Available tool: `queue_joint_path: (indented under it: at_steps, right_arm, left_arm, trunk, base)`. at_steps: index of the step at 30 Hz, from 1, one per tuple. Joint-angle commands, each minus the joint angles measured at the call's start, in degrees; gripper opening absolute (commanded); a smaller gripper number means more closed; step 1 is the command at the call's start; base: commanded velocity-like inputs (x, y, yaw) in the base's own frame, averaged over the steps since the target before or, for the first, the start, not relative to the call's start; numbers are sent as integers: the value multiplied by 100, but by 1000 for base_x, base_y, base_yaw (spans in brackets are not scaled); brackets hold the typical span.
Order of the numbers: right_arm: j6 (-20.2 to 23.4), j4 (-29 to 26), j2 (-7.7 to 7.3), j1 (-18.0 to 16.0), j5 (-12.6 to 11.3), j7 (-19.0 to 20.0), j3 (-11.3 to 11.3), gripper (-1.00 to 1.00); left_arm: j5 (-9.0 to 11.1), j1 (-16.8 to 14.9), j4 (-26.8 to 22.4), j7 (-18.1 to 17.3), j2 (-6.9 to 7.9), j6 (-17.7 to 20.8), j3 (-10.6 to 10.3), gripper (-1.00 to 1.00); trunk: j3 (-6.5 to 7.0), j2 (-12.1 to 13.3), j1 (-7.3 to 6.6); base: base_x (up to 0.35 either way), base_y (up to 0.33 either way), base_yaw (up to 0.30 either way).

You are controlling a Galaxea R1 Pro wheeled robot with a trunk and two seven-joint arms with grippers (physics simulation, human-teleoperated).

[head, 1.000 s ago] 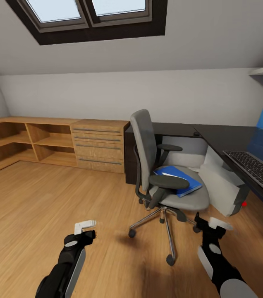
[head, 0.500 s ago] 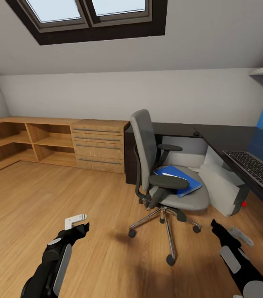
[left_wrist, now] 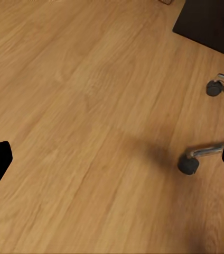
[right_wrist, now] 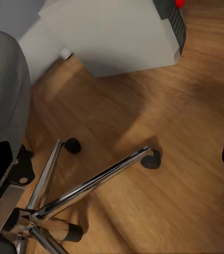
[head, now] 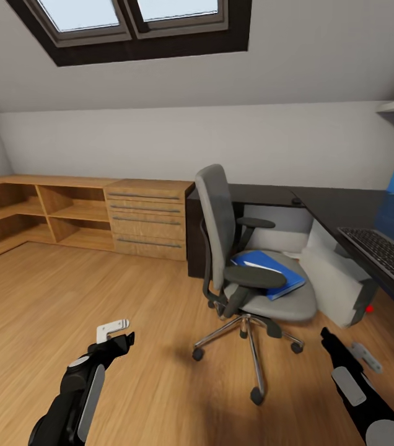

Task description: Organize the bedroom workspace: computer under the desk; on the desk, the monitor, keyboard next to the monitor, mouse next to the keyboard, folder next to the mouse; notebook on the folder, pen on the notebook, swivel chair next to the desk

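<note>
At the far left of the bedroom (head: 321, 68), under the sloped ceiling and dark-framed skylight (head: 132, 25): open wooden shelving (head: 30, 214) along the wall, adjoining a light wooden drawer chest (head: 149, 218). Low in the foreground, over bare plank floor (head: 48, 297): left gripper (head: 115, 333), fingers spread apart, nothing between them; its wrist camera looks down on floorboards and two chair casters (left_wrist: 187, 163). Centre: swivel chair (head: 218, 223), grey seat and tall back, black armrests, chrome star base on the floor, standing just in front of the desk with its seat turned toward the right. On the seat: folder (head: 270, 271), bright blue, lying flat, with a pale sheet or small book resting on it, too indistinct to identify. Behind and to the right of the chair: desk (head: 330, 207), glossy black top, blue back panel at the right edge. Under the desk, beside the chair: computer (head: 336, 282), white-grey tower, tilted, a red dot near its lower corner. On the desktop at right: keyboard (head: 386, 251), dark with black keys, lying flat. Low right foreground: right gripper (head: 352, 353), jaws parted and empty, near the chair base, which shows in its wrist camera with the tower case beyond.
</note>
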Motion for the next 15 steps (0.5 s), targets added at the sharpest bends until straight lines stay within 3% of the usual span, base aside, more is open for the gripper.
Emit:
queue_joint_path:
  at_steps: [1,9,15]
  right_arm:
    - [-71,-5,-4,-2,-67,-11,19,100]
    - [-273,-4,-10,-2,-71,-9,19,100]
    - [-1124,4,-6,-2,-70,-32,24,100]
  left_arm:
    - [31,-3,-6,26,-4,26,5,100]
    - [25,-3,4,32,-4,15,7,100]
    - [24,-3,18,34,-4,10,7,100]
  trunk:
    - [-6,-2,2]
    - [-6,-2,2]
    - [-6,-2,2]
  base:
    - [270,0,0]
    - [205,0,0]
    - [238,-14,0]
